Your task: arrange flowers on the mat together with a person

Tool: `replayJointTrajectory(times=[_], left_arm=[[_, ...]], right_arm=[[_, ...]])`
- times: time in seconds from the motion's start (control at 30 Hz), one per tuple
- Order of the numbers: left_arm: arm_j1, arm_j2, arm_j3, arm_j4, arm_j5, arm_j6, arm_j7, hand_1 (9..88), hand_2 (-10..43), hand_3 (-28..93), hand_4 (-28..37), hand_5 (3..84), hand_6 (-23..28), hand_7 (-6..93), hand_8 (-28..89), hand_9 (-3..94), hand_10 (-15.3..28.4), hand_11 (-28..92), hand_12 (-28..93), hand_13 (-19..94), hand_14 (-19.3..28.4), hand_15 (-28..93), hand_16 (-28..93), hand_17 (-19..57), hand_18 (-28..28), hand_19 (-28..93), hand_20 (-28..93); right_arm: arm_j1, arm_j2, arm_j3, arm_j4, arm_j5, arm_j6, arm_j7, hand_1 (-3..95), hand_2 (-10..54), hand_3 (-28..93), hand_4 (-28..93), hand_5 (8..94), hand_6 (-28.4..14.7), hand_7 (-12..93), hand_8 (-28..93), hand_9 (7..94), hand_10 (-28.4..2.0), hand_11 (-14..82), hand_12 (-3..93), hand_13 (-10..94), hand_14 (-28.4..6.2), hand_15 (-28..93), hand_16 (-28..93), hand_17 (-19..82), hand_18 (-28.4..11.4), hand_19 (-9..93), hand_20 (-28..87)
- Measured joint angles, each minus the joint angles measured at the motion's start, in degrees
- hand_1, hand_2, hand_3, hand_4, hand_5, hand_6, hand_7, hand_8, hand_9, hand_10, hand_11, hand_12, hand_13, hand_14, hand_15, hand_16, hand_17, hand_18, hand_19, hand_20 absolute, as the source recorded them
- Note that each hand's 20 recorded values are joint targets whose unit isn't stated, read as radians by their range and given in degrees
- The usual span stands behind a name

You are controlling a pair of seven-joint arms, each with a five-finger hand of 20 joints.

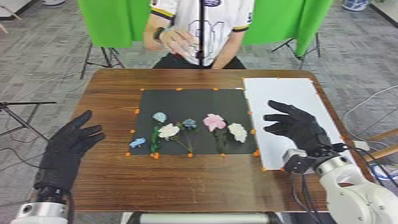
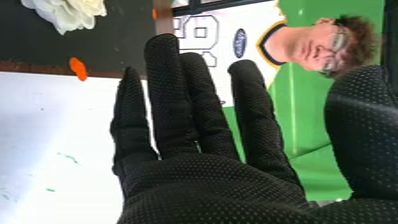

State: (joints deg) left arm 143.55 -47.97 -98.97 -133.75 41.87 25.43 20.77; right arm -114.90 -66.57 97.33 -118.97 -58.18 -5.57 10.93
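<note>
Flowers (image 1: 189, 123) lie in a loose row on the black mat (image 1: 178, 100), mostly towards its near edge, and that mat sits around the middle of the brown surface (image 1: 178, 180). Six heads can be made out: a small blue bloom (image 1: 138, 142) by the mat's near left corner, a pale blue one (image 1: 160, 117), a cream one (image 1: 169, 131), a dusky blue one (image 1: 189, 123), a pink one (image 1: 214, 122), and a white one (image 1: 237, 132) close to the mat's right edge. As a judgement, the arranging looks well along, perhaps complete (though whether more flowers are due, nothing here tells me). If anything is left, it is likely straightening the row.

Most of the long axes run from the far edge towards the near one, heads far, stems near. The cream flower's stem slants to the right as it nears the near edge; the pink one's leans that way only slightly. How the small blue one's stem points, I cannot tell.

The right hand (image 1: 305, 131) is over the white sheet (image 1: 275, 95) towards the surface's right edge, fingers parted, pinching nothing. The left hand (image 1: 71, 137) is at the surface's left edge, fingers loosely extended, well apart from the flowers.
</note>
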Motion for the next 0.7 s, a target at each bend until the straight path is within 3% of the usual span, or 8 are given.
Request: replayJointTrajectory(times=[0.7], left_arm=[[0.69, -0.9, -0.72, -0.09, 0.02, -0.01, -0.45, 18.7, 6.8, 78, -28.3, 32.7, 7.0, 16.7, -11, 31.9, 19.2, 35, 10, 22, 25.5, 62, -13, -9.5, 21.3, 51, 13]], right_arm=[[-0.31, -0.58, 0.36, -0.12, 0.28, -0.28, 0.21, 21.0, 5.3, 74, -25, 45.2, -0.6, 14, -11, 47.5, -18.5, 18.8, 16.3, 40, -19.6, 61, 9, 7, -21.8, 55, 21]])
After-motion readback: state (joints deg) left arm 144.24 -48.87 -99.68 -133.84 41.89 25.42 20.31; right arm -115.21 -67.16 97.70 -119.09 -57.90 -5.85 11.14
